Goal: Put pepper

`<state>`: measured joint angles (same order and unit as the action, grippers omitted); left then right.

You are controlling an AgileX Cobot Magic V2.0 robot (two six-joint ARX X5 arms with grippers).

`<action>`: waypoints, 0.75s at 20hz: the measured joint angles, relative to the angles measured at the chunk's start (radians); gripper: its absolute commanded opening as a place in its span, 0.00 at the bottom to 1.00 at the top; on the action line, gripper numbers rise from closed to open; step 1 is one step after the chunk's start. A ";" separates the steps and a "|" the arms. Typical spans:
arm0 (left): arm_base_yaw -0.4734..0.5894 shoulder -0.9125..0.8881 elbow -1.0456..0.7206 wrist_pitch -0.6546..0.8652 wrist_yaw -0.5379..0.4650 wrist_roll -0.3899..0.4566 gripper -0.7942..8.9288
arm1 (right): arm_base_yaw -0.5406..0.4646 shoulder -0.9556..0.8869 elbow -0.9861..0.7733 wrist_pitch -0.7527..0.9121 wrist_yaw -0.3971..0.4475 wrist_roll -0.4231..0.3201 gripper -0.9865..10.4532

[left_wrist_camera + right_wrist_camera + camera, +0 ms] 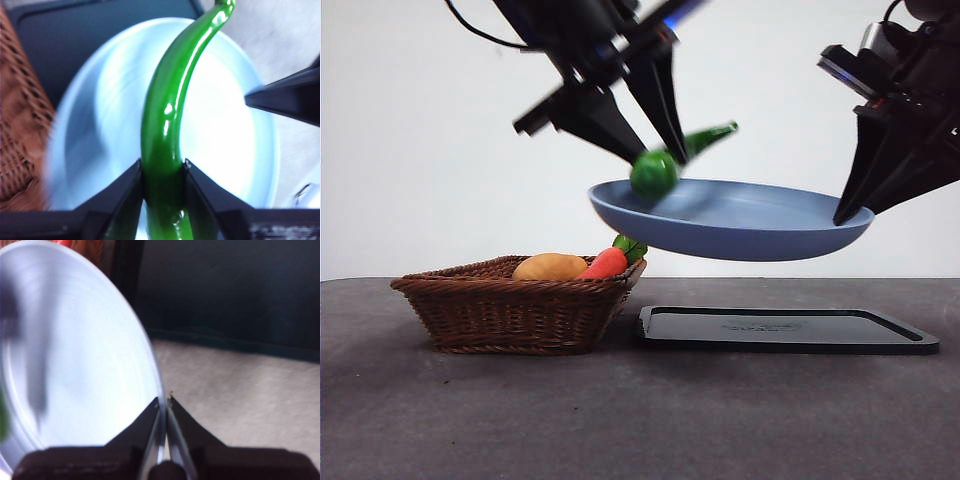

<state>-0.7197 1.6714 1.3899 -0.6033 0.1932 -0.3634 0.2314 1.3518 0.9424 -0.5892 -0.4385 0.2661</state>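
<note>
A glossy dark green pepper (167, 115), long and gently curved, hangs in the air just above a pale blue plate (760, 225), with its thick end near the plate's left rim and its thin tip pointing up and to the right. The left gripper (162, 172) reaches down from the upper left of the front view and pinches the pepper between its two black jaws near the thick end. The plate is also off the table, held roughly level above a flat black tray (785, 328). The right gripper (163, 402) clamps the plate's right rim, its jaws pressed together on the thin edge. To the left of the tray, touching it or nearly so, a brown wicker basket (510, 310) sits on the dark grey table (620, 420), holding a potato (550, 266) and an orange carrot (608, 262) with a green top.
</note>
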 measured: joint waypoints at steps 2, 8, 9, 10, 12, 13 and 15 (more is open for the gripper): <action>-0.006 0.027 0.000 -0.001 -0.004 0.019 0.17 | 0.011 0.000 0.000 0.000 0.000 0.018 0.09; -0.011 0.052 0.000 -0.043 -0.008 0.070 0.25 | 0.017 0.000 0.000 -0.005 0.001 0.037 0.09; -0.011 0.055 0.000 -0.047 -0.012 0.077 0.26 | 0.017 0.000 0.000 -0.008 0.001 0.038 0.09; -0.011 0.059 0.000 -0.047 -0.016 0.083 0.27 | 0.017 0.000 0.000 -0.008 0.000 0.038 0.09; -0.011 0.063 0.000 -0.047 -0.020 0.087 0.27 | 0.017 0.000 0.000 -0.017 0.000 0.038 0.09; -0.011 0.063 0.000 -0.047 -0.024 0.087 0.27 | 0.017 0.000 0.000 -0.023 0.000 0.039 0.09; -0.011 0.063 0.000 -0.047 -0.026 0.090 0.27 | 0.017 0.000 0.000 -0.035 0.000 0.041 0.09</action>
<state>-0.7307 1.7340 1.3899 -0.6498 0.1673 -0.2729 0.2485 1.3521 0.9424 -0.6239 -0.4381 0.3069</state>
